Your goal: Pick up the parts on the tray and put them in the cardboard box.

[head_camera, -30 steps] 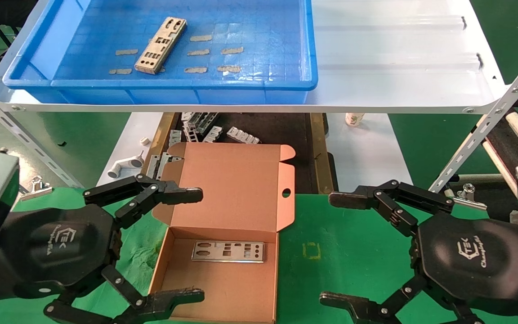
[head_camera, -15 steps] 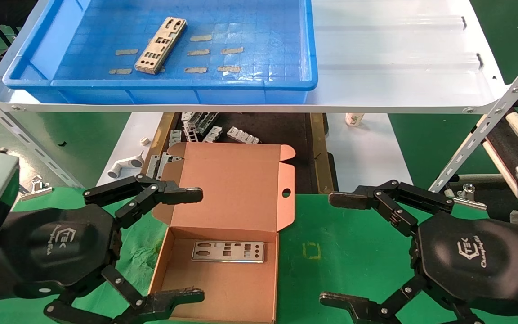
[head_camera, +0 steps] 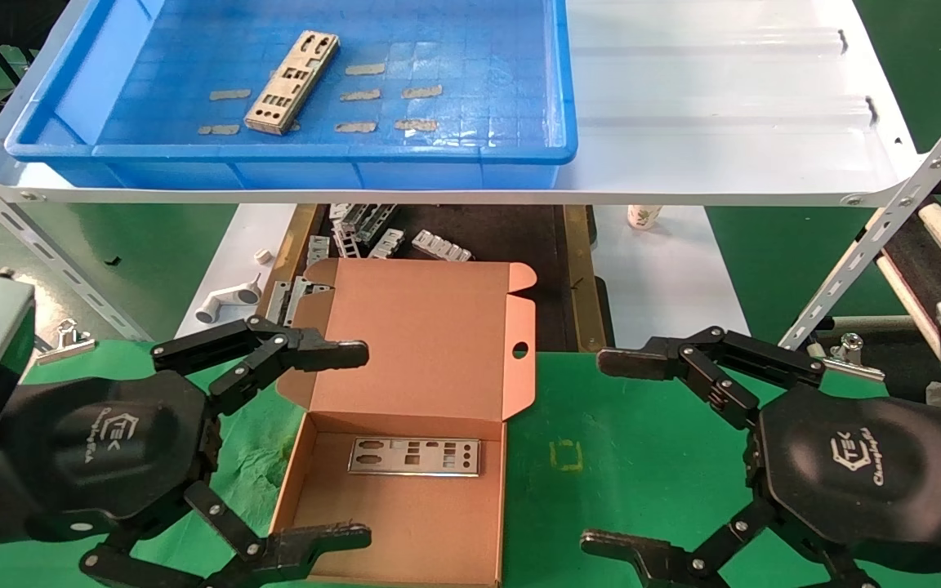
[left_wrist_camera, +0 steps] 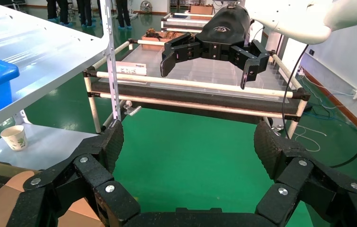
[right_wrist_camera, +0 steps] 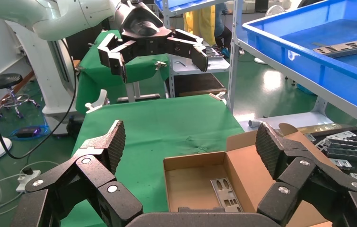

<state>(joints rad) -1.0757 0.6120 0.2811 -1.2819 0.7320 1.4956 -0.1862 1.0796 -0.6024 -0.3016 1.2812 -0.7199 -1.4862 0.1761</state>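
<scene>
Nothing has moved since the earlier frames: both arms hang still over the green counter point(head_camera: 642, 425). The left pincer point(head_camera: 356, 445) gapes wide at the cardboard box point(head_camera: 430, 343), where one part point(head_camera: 414, 456) already lies flat. The right pincer point(head_camera: 609, 449) is equally wide and empty. The remaining part point(head_camera: 292, 82) rests in the blue tray point(head_camera: 315, 155) on the shelf, ahead and above, its long axis running away from the robot and slightly rightward; the left arm looks nearer.

one silver part point(head_camera: 292, 82) lies in the blue tray point(head_camera: 519, 151); another part point(head_camera: 414, 456) inside the open cardboard box point(head_camera: 430, 343).
</scene>
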